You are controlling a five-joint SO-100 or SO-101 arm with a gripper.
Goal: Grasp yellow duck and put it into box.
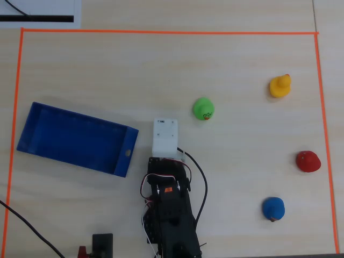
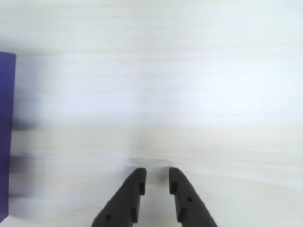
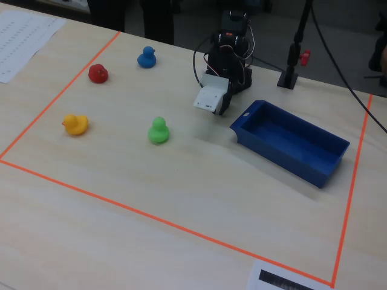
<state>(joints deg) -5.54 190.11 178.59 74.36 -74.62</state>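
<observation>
The yellow duck (image 1: 279,86) stands at the far right of the overhead view, well away from the arm; in the fixed view it (image 3: 75,124) is at the left. The dark-blue box (image 1: 75,138) lies empty, left of the arm in the overhead view, and shows in the fixed view (image 3: 290,142). Its edge (image 2: 5,137) shows at the left of the wrist view. My gripper (image 2: 156,174) hangs low over bare table between box and ducks. Its jaws stand a narrow gap apart with nothing between them. In the overhead view the white wrist housing (image 1: 165,137) hides the jaws.
A green duck (image 1: 203,108) stands nearest the gripper, up and to the right. A red duck (image 1: 308,161) and a blue duck (image 1: 273,208) stand at the right. Orange tape (image 1: 161,32) frames the work area. A black stand (image 3: 290,72) is behind the box.
</observation>
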